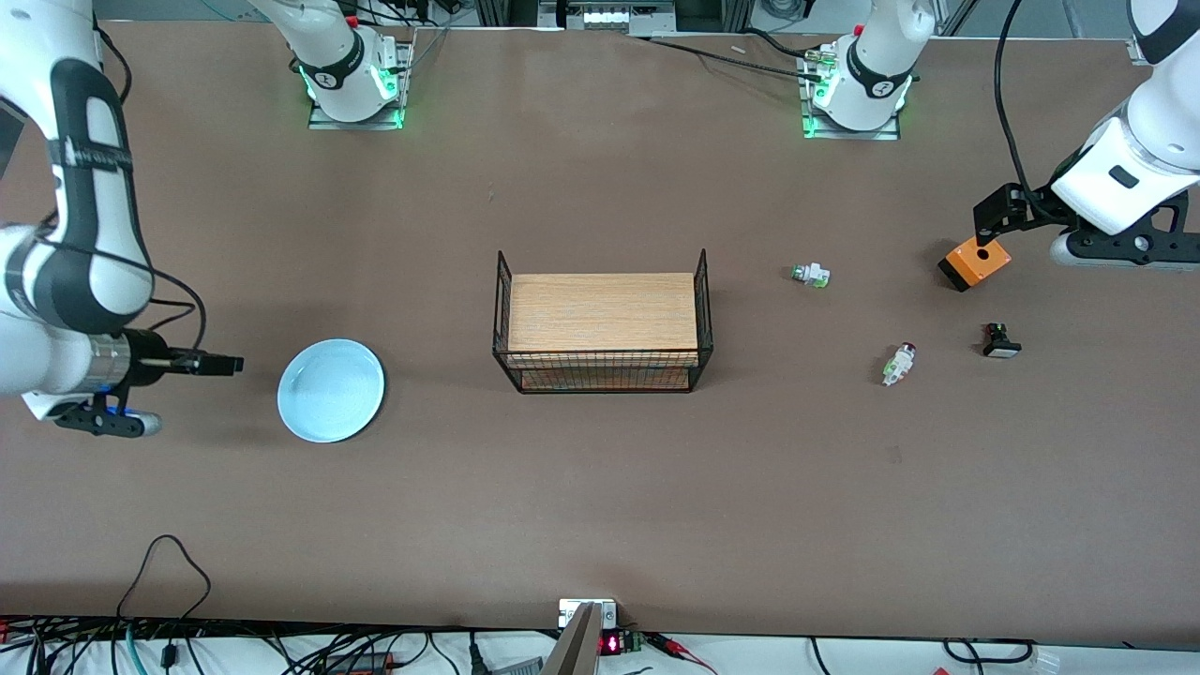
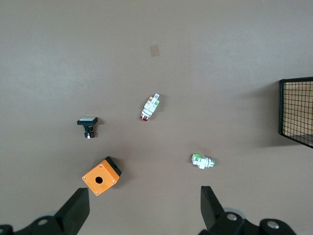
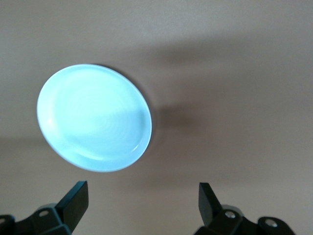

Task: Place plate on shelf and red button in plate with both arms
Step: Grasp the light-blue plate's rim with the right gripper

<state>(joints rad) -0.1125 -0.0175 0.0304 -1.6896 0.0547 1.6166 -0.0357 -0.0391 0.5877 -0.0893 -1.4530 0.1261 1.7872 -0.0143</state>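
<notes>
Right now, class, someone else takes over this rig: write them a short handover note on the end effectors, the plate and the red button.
Left end effector: open, empty, up over the orange box.
Right end effector: open, empty, beside the plate.
Plate: on the table, toward the right arm's end, beside the rack.
Red button: lying on the table, toward the left arm's end.
Done: nothing. Left: pick up and place both.

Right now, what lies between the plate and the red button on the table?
In the front view, the wire rack with its wooden board stands between the plate and the red button.
</notes>
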